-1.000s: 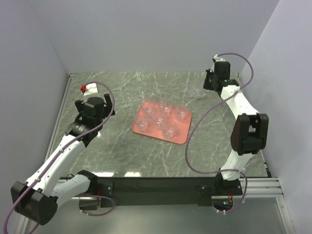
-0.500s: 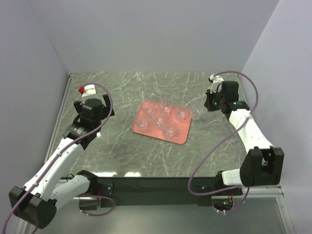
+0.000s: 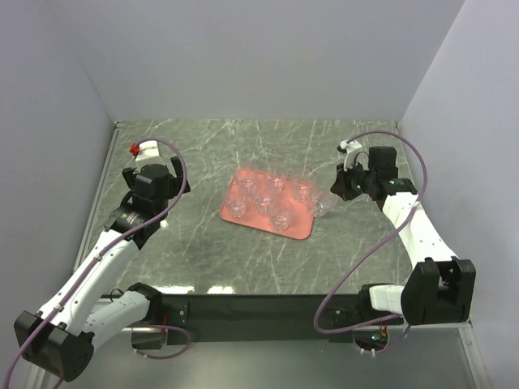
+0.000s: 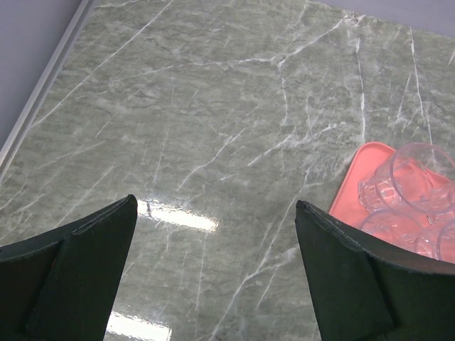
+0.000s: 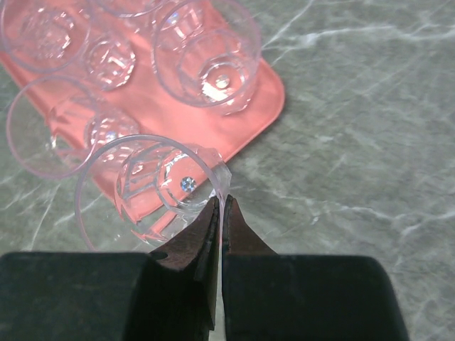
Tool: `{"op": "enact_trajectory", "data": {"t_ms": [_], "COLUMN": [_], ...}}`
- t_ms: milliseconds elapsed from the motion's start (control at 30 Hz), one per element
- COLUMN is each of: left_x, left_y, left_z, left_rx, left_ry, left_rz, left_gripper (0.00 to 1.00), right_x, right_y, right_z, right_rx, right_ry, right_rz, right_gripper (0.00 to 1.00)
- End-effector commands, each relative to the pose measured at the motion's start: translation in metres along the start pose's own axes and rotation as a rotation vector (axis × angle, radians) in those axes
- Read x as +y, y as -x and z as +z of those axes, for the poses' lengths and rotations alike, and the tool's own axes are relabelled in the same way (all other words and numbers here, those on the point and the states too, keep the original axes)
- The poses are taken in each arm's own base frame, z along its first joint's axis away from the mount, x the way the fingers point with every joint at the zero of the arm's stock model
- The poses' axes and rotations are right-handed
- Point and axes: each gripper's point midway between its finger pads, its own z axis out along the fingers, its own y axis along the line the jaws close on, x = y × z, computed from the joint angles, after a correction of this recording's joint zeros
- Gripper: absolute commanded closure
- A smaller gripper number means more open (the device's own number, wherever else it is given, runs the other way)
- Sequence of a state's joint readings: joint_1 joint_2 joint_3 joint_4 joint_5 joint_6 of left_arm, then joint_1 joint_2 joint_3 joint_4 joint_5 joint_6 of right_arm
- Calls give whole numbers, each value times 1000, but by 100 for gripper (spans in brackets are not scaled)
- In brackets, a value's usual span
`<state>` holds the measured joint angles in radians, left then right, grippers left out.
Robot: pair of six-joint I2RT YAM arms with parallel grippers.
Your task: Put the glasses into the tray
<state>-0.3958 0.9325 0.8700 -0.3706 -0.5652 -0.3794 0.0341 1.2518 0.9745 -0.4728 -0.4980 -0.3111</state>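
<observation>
Glasses (image 3: 263, 194) mostly sit in tray (image 3: 296, 228); I reckon only the glass (image 5: 153, 177) rim-pinched in right gripper (image 5: 222, 213) is outstanding, left gripper (image 4: 215, 213) agape.

Tabletop (image 3: 243, 259): dark grey-green marble pattern with pale veins, and a bright glare patch near the front edge.
Small white object (image 3: 147, 148): red-tipped, on top of the left gripper.
Metal rail (image 3: 101, 190): silver, along the left edge.
Walls (image 3: 259, 57): plain pale lavender-grey.

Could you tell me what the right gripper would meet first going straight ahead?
The right gripper, pinching a glass, would likely meet the tray's rim first; depth is unclear.
</observation>
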Motion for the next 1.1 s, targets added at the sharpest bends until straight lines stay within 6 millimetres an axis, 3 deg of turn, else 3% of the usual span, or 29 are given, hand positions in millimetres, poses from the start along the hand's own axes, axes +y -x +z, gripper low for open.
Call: {"op": "enact_trajectory", "data": {"t_ms": [0, 700, 1067], "left_x": [-3, -4, -3], "left_y": [8, 6, 5], "left_z": [-2, -1, 0], "left_rx": [-31, -25, -19], "left_ry": [-24, -25, -21], "left_rz": [-22, -19, -15], "left_gripper": [1, 2, 2], "right_x": [11, 19, 12], "right_y": [5, -1, -7], "right_z": [4, 51, 68], "right_rx": [-35, 25, 65], "right_ry": [75, 95, 45], "right_rz": [-11, 87, 112], "right_gripper": [100, 100, 100]}}
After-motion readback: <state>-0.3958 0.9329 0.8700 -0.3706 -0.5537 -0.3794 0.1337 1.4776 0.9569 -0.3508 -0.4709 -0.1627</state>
